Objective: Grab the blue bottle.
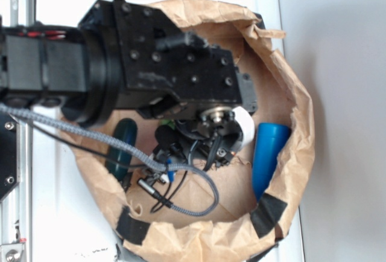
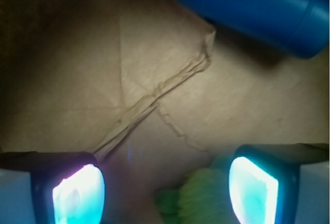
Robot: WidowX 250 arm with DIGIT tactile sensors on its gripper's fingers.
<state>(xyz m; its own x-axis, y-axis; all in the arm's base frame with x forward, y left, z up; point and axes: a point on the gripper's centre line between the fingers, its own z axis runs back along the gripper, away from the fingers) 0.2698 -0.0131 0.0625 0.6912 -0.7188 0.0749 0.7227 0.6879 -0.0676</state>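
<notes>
The blue bottle (image 1: 268, 156) lies on its side inside the brown paper bag (image 1: 301, 147), against the bag's right wall. In the wrist view, the blue bottle (image 2: 258, 4) sits well above the gripper (image 2: 167, 190), untouched. The fingers (image 2: 78, 193) are spread apart, gripping nothing. A fuzzy green plush toy (image 2: 198, 198) lies between them on the bag's creased floor. A dark green bottle (image 1: 122, 144) rests by the bag's left wall.

Green plush toy (image 2: 198, 198) between hand's fingers (image 2: 77, 195)
</notes>
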